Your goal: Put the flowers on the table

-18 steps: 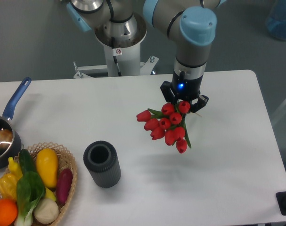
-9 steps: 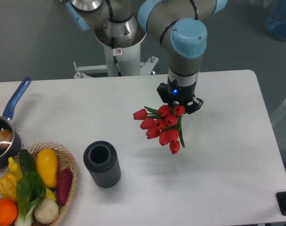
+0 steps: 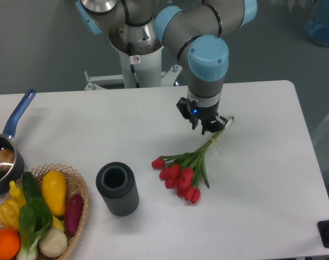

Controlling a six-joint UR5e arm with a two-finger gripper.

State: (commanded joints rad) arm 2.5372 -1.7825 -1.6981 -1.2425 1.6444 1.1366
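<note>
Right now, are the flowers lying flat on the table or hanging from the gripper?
Lying flat: the flowers rest on the table, buds toward the front, stems reaching back below the gripper. It does not grip them.

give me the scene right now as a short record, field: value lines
flowers: lying on the table, buds toward the front, stems pointing back toward the gripper
gripper: well above the stem ends; partly open
table: white, holds everything
cylinder: dark ribbed, upright, left of the flowers, apart from them
basket: front left corner, holding fruit and vegetables
pan: left edge, blue handle, behind the basket
</note>
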